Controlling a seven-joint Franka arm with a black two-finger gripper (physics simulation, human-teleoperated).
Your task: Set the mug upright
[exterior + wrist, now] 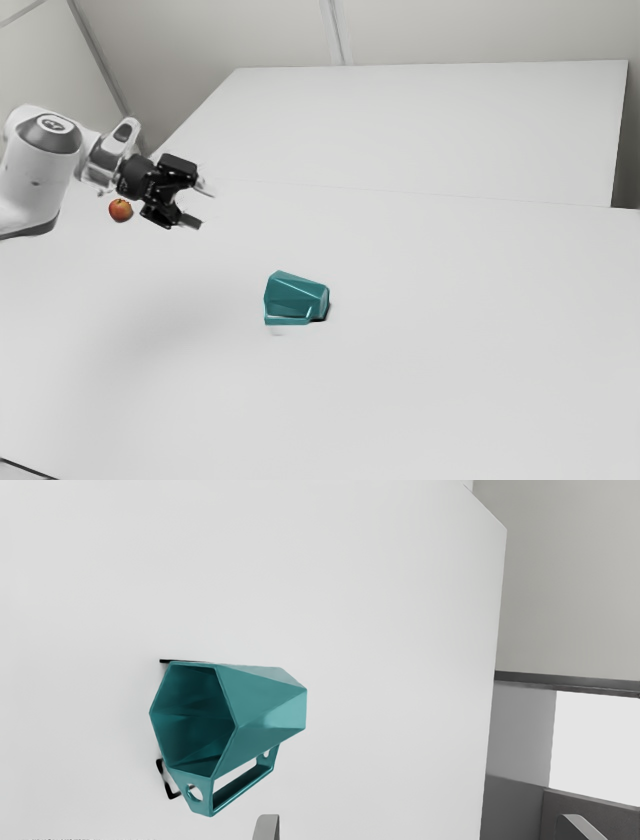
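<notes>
My gripper [207,206] is held up over the table at the exterior view's upper left, away from the mug. A teal faceted mug [297,298] lies on its side near the middle of that view, its narrower base toward the exterior view's right. In the wrist view the mug [265,700] shows its dark hollow mouth and its long angular handle, which is on the side nearer the fingertips. The two fingertips of my gripper [419,827] stand wide apart with nothing between them.
The white table [450,330] carries a small red apple [121,210] close to the arm at the exterior view's left. Beyond the table's far edge rises a white surface [430,125]. A grey wall [570,580] stands past the table edge.
</notes>
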